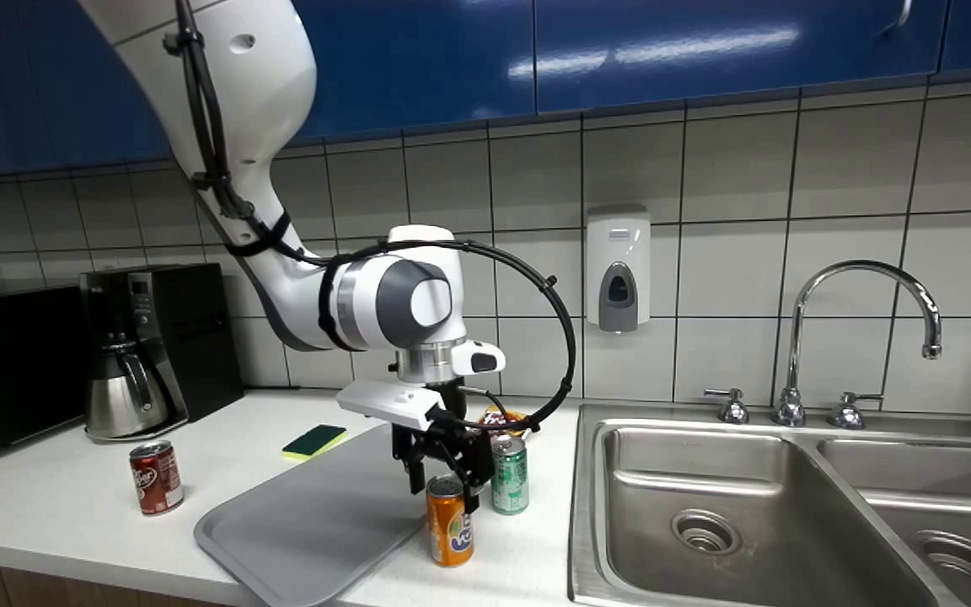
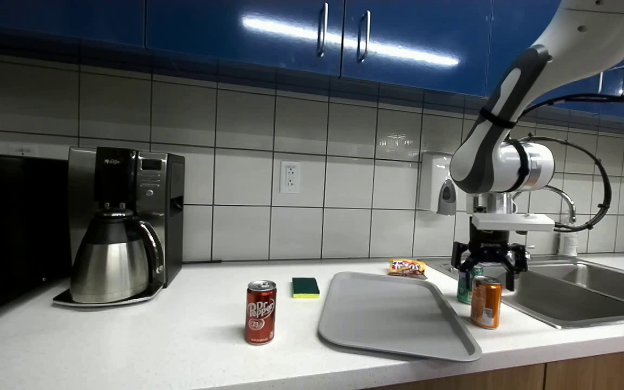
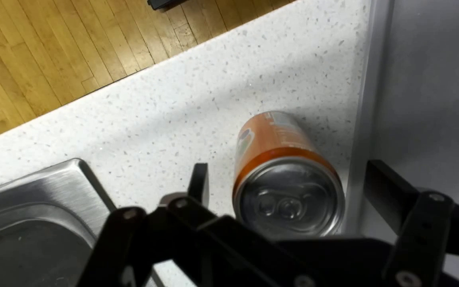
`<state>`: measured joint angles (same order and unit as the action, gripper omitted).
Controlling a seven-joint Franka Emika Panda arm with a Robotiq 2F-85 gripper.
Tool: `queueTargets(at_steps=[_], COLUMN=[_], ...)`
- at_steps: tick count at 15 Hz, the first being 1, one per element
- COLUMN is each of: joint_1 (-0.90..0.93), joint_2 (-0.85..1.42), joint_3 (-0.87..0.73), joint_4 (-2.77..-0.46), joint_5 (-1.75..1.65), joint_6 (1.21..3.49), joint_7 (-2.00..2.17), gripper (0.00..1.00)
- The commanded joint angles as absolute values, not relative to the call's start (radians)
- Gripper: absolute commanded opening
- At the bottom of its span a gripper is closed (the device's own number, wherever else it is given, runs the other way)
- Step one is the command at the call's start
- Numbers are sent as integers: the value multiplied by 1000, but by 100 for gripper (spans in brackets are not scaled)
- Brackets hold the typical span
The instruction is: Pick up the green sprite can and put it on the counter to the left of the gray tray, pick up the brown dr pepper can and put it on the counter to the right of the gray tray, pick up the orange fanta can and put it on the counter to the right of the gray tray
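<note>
The hand (image 3: pixel 288 183) is spread, the orange Fanta can (image 1: pixel 450 527) upright between its fingers (image 3: pixel 391 195).

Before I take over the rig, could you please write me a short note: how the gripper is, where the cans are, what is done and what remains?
Gripper: open, its fingers on either side of the orange Fanta can, a gap on each side in the wrist view.
Things, in both exterior views: Fanta and green Sprite can upright on the counter, right of the gray tray; brown Dr Pepper can upright, left of it.
Done: Fanta is in its asked place.
Remaining: Sprite to the left, Dr Pepper to the right.
</note>
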<state>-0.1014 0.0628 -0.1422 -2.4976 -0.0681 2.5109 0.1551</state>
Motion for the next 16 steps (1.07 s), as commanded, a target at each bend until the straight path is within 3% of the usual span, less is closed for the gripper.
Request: queueTargets(at_steps=[1, 16], joint_1=[-98, -48], joint_2=[27, -210], joint_3=[-132, -17], joint_4=[-2508, -2618], joint_5=[-66, -148], joint_6=[2513, 2497], joint_7=[178, 321], gripper=[100, 100])
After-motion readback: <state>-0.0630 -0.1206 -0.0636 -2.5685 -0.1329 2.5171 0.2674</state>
